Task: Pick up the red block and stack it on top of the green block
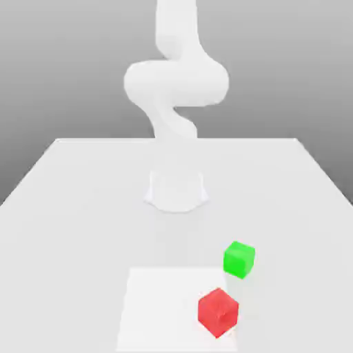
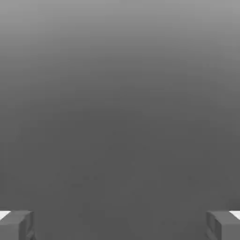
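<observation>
Holding the fingers (image 2: 14, 227) wide open, well apart from each other, in front of a plain grey backdrop (image 2: 120, 117) in the hand view. Seeing the green block (image 1: 238, 260) upright on the pale desk (image 1: 83, 241), turned at an angle, with an edge toward the exterior view. Finding the red block (image 1: 218, 312) nearer the exterior view than the green block, slightly to the exterior view's left of it, likewise turned on the spot. Noting a clear gap between the two, with bare surface in it.

Looking past the green block to the far desk edge, well apart from it, with a broad stretch of open room between. Having open desk also on the exterior view's right of the green block, out to the slanting side edge, and a wider stretch on the exterior view's left.

Seeing a bright white square patch (image 1: 165, 303) reach from just beside the green block toward the exterior view's left and nearer, under the red block near one side. Meeting the white arm (image 1: 176, 83) and its base (image 1: 176, 193) behind the green block, toward the exterior view's left, as the main obstacle on that side.
</observation>
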You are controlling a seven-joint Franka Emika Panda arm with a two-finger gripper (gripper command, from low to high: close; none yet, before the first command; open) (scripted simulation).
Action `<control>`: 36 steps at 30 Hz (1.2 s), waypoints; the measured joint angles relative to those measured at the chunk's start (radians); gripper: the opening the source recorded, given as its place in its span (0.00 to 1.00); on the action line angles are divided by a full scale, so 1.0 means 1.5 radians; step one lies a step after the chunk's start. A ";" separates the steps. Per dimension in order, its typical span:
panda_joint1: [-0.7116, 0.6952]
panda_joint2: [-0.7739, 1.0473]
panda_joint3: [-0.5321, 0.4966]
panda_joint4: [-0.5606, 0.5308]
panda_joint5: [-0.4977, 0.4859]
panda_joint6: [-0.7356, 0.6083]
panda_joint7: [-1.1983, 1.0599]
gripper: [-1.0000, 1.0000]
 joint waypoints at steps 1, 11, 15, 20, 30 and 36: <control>0.010 0.026 -0.005 -0.008 0.003 0.012 -0.017 0.50; 0.087 0.271 -0.037 -0.078 0.033 0.119 -0.173 0.50; 0.105 0.367 -0.036 -0.106 0.042 0.161 -0.232 0.50; 0.124 0.487 -0.029 -0.141 0.033 0.215 -0.292 0.50; 0.116 0.695 -0.012 -0.146 0.023 0.359 -0.332 0.00; 0.115 0.695 -0.012 -0.146 0.022 0.359 -0.331 0.00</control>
